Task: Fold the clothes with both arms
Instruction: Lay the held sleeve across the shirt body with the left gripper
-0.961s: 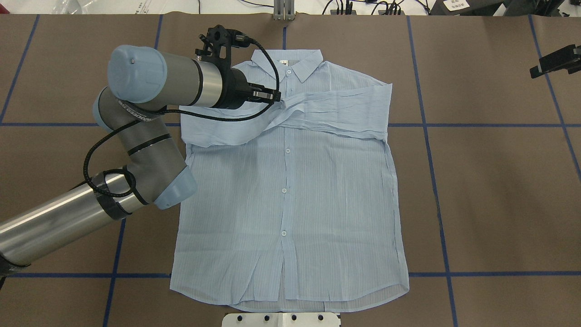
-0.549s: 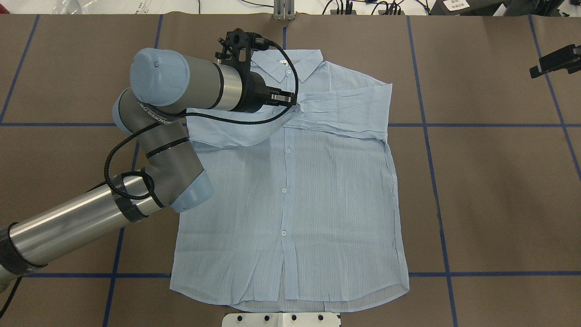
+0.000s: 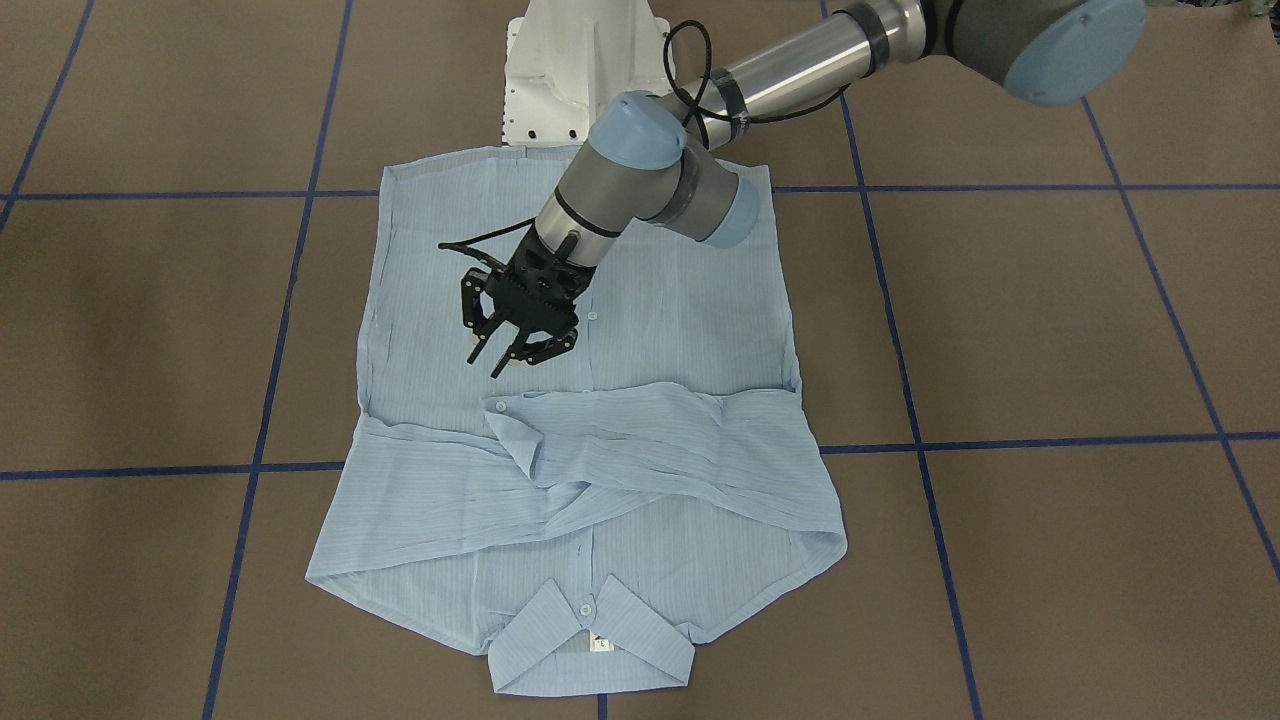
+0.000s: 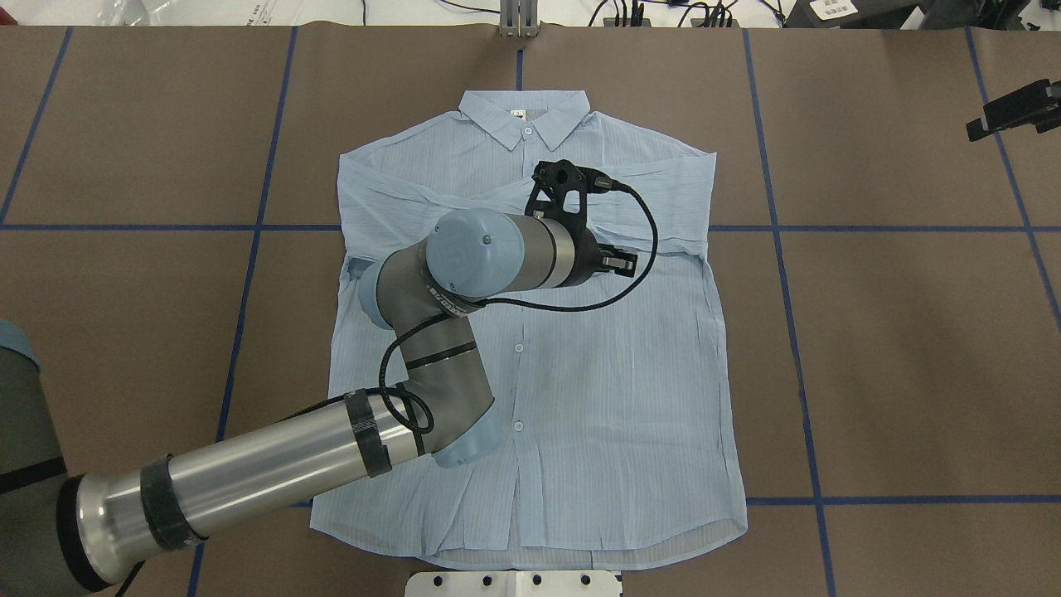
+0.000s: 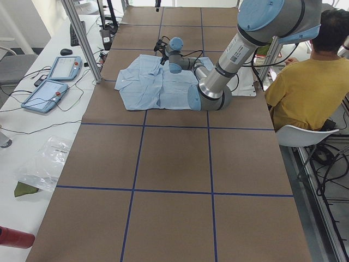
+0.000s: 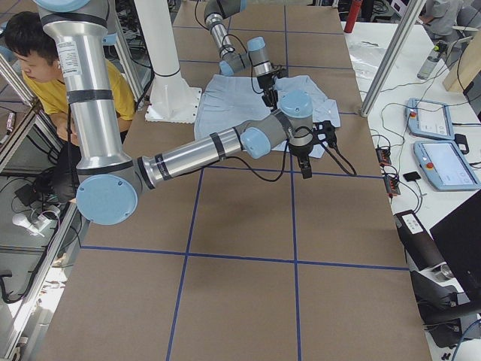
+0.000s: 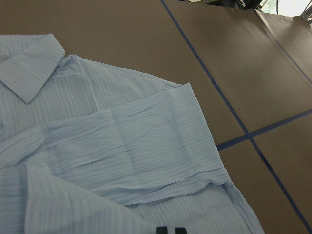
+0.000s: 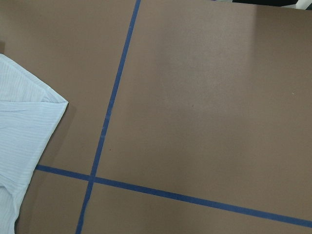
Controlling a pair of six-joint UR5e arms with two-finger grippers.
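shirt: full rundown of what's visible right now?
The shirt is thin, light blue and finely striped, with pale buttons. It lies flat, front up and buttoned, on the brown table, with its collar away from the robot. Both long sleeves are folded across the chest, overlapping and creased. A small white neck label shows. The open left gripper hangs over the chest, seemingly gripping nothing.

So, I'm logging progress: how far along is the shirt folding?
Done: both sleeves lie folded across the chest of the shirt. In hand: nothing; the left hand hangs open above the front, holding no cloth. Left: the body lies full length, hem unfolded.
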